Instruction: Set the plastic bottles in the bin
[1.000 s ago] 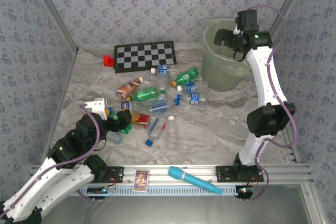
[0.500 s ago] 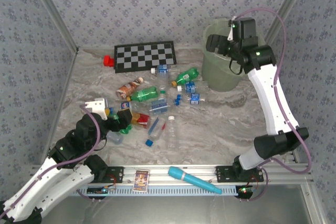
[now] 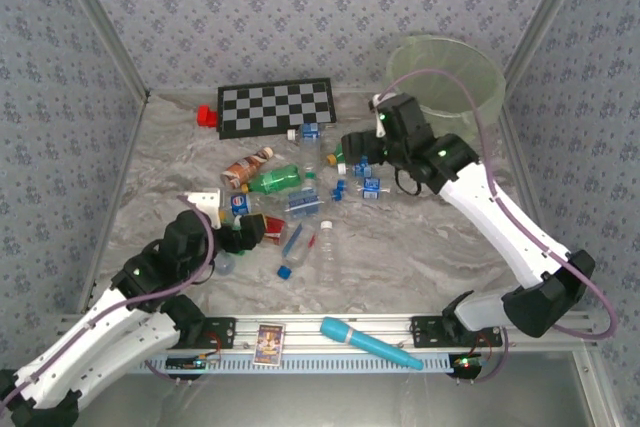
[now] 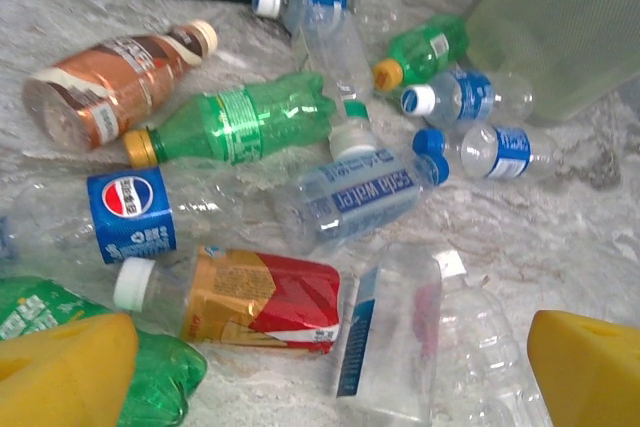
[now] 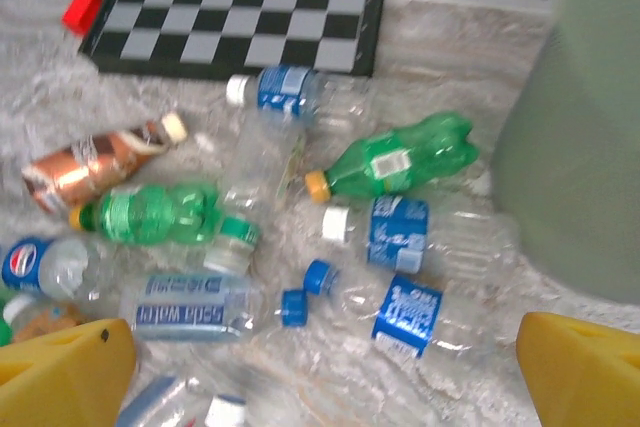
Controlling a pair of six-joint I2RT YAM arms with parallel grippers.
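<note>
Top view, left claw: the left claw stands released above the near end of the plastic bottles, probably placed to take 1 from that end.
Top view, right claw: the right claw is spread wide, nothing in it, over the far end of the heap. The bin stands near it on the side away from the heap, so a carry looks short.
Top view, surroundings: a checkerboard and a red block lie beyond the heap on the surface. A turquoise tube lies well behind both claws. None of them bars the way to the bin.
Left wrist view: the yellow pads stand apart. Between them, just ahead, a red-and-orange labelled bottle touches a flattened clear bottle.
Left wrist view, hindrance: the bottles crowd, so closing on 1 may catch its neighbour.
Right wrist view: between the parted pads lie 2 blue-labelled bottles, with a green bottle just past them and the bin wall to the right.
Right wrist view, hindrance: other bottles sit beside these bottles.
</note>
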